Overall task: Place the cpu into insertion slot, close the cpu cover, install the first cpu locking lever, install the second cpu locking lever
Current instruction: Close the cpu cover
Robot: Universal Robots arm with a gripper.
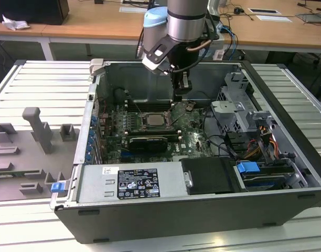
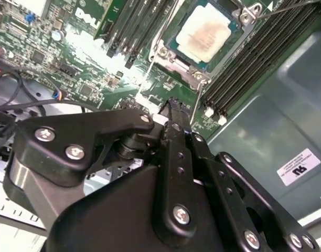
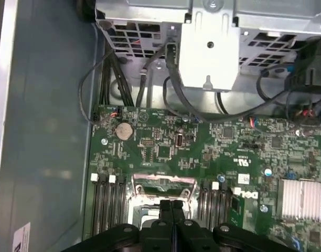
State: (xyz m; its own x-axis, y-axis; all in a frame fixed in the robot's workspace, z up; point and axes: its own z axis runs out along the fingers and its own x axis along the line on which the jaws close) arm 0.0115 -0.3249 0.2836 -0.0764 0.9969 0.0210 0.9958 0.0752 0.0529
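The cpu [image 2: 202, 34] lies flat in the insertion slot [image 1: 154, 119] on the green board, its pale metal top facing up. The silvery cpu cover [image 2: 173, 62] is still open, tilted up beside the chip. A thin wire lever [image 2: 278, 11] runs past one corner of the socket; I cannot tell whether it is latched. My gripper [image 1: 182, 90] hangs just above the board beside the socket, toward the exterior view's right. In both wrist views its black fingers [image 3: 171, 207] are pressed together with nothing between them.
The open computer case [image 1: 286, 105] surrounds the board with tall walls. Memory slots [image 2: 255, 58] flank the socket. A metal drive cage [image 3: 210, 47] and loose black cables [image 3: 150, 73] sit beyond the gripper. A grey fixture [image 1: 40, 131] stands outside, at the exterior view's left.
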